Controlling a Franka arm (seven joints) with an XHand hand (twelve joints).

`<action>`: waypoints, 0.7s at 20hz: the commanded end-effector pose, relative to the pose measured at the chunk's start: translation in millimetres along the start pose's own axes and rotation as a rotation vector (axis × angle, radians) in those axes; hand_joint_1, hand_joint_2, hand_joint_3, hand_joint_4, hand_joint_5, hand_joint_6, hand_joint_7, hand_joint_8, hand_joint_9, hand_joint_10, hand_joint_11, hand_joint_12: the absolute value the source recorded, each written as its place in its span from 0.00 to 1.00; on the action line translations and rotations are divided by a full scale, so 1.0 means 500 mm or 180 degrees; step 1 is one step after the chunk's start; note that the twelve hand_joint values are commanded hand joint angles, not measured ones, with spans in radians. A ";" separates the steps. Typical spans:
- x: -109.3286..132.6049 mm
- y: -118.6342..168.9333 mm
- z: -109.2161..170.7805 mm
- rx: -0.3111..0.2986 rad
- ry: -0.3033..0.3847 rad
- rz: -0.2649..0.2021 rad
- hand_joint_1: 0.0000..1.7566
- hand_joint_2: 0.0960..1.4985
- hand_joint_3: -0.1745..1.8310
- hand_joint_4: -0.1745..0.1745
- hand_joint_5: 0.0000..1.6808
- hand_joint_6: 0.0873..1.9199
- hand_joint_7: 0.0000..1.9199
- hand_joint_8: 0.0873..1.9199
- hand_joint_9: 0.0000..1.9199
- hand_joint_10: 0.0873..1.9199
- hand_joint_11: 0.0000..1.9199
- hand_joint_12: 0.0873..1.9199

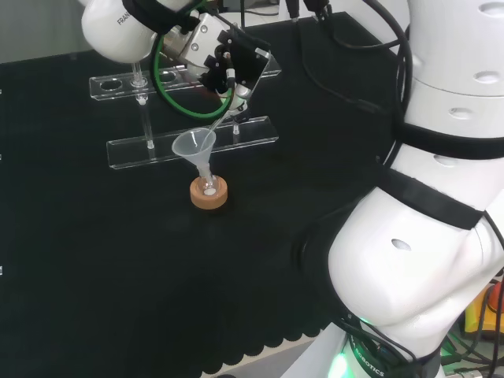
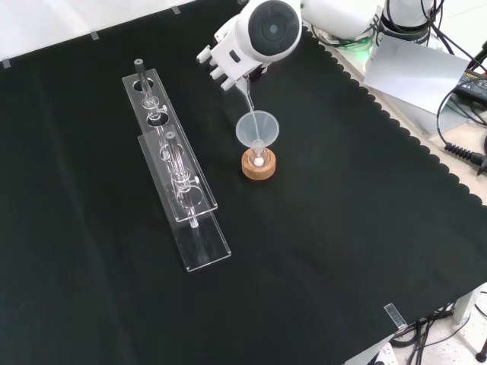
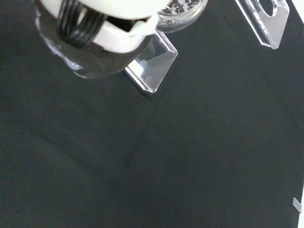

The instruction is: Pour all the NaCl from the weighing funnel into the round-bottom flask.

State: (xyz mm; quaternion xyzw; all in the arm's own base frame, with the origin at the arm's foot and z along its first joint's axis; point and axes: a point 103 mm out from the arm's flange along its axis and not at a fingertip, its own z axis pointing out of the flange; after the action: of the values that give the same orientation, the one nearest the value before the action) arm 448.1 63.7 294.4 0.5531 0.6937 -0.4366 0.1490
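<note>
Weighing funnel is a thin clear piece, tilted steeply, upper end clamped in the hand, fingers curled round it; lower tip reaches down into the mouth of a wider plastic funnel just below the hand. In front view the same slanted weighing funnel runs from the hand down to the rim of the plastic funnel. That funnel's stem sits in the neck of the flask, which rests upright in a cork ring directly under the hand w/ a bit of white stuff seen at the bottom of the flask in front view; can't tell how much is left in the weighing funnel.

Beyond the hand in head view: one clear plastic rack with two levels, base plate just behind the funnel, holed upper shelf behind the hand. In front view the rack lies well apart from the hand, to its left, w/ some clear glass pieces standing in it – count unclear.

All on the black cloth tabletop. Arm's big white link w/ round grey cap sits right by the hand in front view. Wrist view: blurred white part of the hand, a clear plastic edge next to it, black cloth below
</note>
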 end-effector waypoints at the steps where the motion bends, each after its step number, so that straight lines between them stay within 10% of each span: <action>1: 0.000 0.000 -0.002 -0.0036 0.0046 -0.0039 0.62 0.43 0.44 1.00 0.68 0.46 0.48 0.31 0.61 0.17 0.43 0.52; 14: 0.025 -0.001 -0.027 0.0017 -0.0275 0.0101 0.62 0.43 0.44 1.00 0.68 0.46 0.48 0.31 0.61 0.17 0.43 0.52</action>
State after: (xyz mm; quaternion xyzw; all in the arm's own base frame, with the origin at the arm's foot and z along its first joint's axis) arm 448.6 69.0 294.8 0.5448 0.6910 -0.4440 0.1689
